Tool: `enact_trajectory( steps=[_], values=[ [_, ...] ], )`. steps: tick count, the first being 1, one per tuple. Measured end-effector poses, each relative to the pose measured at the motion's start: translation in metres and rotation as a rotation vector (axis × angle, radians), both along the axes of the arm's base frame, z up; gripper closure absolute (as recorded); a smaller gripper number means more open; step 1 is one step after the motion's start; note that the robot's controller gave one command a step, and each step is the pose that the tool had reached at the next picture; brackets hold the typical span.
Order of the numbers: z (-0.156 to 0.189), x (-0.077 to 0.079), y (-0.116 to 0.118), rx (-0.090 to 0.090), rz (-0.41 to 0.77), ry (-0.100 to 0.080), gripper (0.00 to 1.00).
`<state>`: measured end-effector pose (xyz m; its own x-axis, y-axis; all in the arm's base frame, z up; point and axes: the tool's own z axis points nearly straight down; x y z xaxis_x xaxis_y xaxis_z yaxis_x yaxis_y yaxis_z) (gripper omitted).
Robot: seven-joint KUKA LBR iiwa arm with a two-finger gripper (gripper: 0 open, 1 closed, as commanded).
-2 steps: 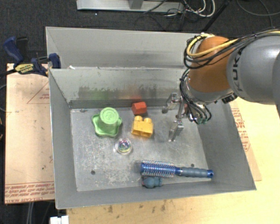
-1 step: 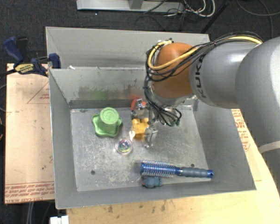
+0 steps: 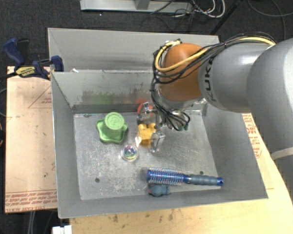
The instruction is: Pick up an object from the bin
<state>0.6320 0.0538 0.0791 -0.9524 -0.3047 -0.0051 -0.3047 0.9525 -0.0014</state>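
My gripper [image 3: 152, 126] hangs low over the middle of the bin, below the orange cover, and it is open. One metal fingertip [image 3: 146, 110] shows toward the back wall and the other toward the front. A small yellow blocky thing [image 3: 145, 132] lies on the floor between them, close to the front finger. I cannot tell whether either finger touches it. A little to the left lie a small clear round thing [image 3: 129, 153] and a green ridged cap [image 3: 112, 126].
A blue hairbrush [image 3: 182, 178] lies across the front of the bin, with a small blue-grey lump [image 3: 158, 190] against its bristle end. The arm comes in from the right and covers the bin's back right corner.
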Motion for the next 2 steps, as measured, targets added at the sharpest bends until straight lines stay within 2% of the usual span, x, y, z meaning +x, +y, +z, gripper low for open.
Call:
enact_trajectory(
  steps=[1,2],
  values=[
    [0.003,0.002,0.001,0.003,-0.001,-0.009,1.0],
    [0.063,0.005,0.002,0.002,-0.002,-0.005,1.0]
  ],
)
